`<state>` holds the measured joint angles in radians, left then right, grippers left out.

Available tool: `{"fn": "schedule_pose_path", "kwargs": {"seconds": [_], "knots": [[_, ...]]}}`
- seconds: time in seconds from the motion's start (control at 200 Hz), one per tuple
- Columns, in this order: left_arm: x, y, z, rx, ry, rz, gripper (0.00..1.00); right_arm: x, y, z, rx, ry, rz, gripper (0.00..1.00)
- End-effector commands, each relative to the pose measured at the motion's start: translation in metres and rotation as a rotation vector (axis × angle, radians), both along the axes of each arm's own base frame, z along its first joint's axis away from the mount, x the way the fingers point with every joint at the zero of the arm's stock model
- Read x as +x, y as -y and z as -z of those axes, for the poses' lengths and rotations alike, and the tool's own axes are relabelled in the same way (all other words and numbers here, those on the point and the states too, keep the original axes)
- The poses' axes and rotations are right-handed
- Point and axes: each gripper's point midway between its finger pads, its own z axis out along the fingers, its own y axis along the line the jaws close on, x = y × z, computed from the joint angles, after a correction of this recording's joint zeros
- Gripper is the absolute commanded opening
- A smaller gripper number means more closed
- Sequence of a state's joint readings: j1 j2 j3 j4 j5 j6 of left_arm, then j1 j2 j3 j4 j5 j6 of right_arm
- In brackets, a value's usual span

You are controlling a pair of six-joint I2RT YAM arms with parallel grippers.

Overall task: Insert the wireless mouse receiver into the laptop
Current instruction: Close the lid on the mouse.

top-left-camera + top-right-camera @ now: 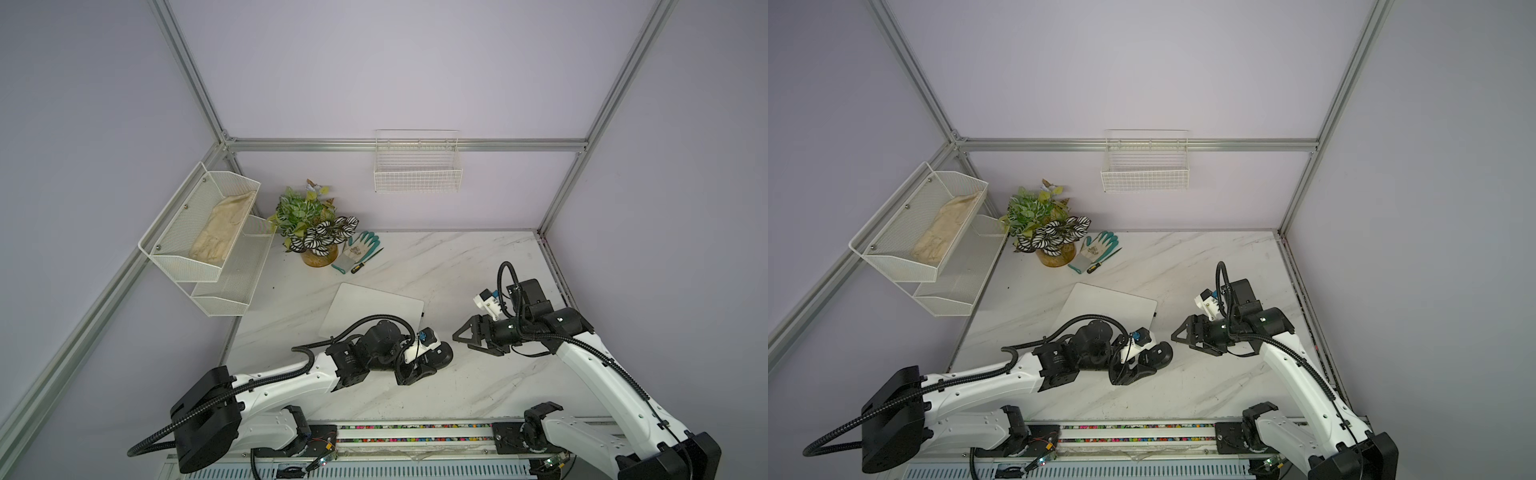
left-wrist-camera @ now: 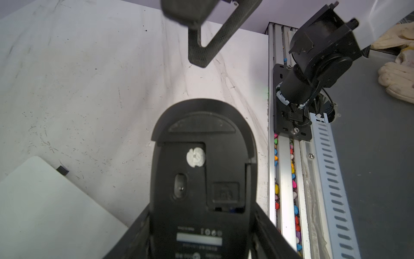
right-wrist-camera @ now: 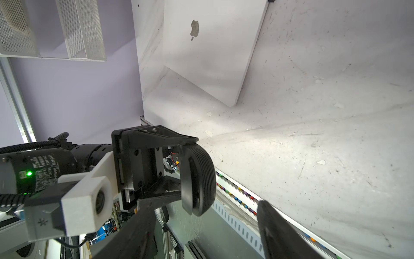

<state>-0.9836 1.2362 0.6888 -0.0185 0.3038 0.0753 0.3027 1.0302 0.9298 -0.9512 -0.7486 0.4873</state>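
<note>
Now the closed laptop [image 1: 365, 307] lies flat on the marble table [image 1: 457, 266], lid up, with the dark apple logo plain in the right wrist view [image 3: 194, 30]. The receiver [image 2: 62, 170] shows as a tiny black stub sticking out of the laptop's side edge, the edge that faces the right arm, close to its far corner; in both top views it is only a dark speck against that edge [image 1: 422, 314]. How deep it sits in the port cannot be told.

The left gripper [image 2: 202, 208] is clamped on the black mouse [image 2: 201, 157], one finger on each long side. The mouse is turned on its edge near the laptop's near corner, underside toward the left wrist camera; it is held up clear of the table.

The right gripper [image 1: 465, 332] hangs well above bare table just beside the laptop's receiver side, pointing toward it. Its jaws stand wide apart with nothing between them, and it touches neither the stub nor the laptop.

At the back of the table stand a potted plant [image 1: 309, 226], a glove [image 1: 361, 247] and a screwdriver [image 1: 365, 262]
</note>
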Motion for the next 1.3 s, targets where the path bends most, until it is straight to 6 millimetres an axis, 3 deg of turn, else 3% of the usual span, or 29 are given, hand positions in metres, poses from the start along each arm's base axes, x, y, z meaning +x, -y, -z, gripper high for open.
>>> {"fn": "schedule_pose_path", "kwargs": {"seconds": [0.0, 0.24, 0.475, 1.295], "knots": [[0.013, 0.014, -0.035, -0.069, 0.076, 0.001, 0.32, -0.004, -0.006, -0.002, 0.024, 0.019, -0.023, 0.75], [0.015, 0.016, -0.038, -0.073, 0.086, -0.004, 0.32, -0.008, -0.024, -0.004, 0.057, 0.018, -0.053, 0.75], [0.017, 0.016, -0.039, -0.073, 0.091, -0.011, 0.33, -0.011, -0.035, 0.011, 0.052, -0.015, -0.065, 0.71], [0.019, 0.008, -0.042, -0.087, 0.113, -0.047, 0.33, -0.007, -0.032, 0.023, 0.010, -0.019, -0.033, 0.49]]}}
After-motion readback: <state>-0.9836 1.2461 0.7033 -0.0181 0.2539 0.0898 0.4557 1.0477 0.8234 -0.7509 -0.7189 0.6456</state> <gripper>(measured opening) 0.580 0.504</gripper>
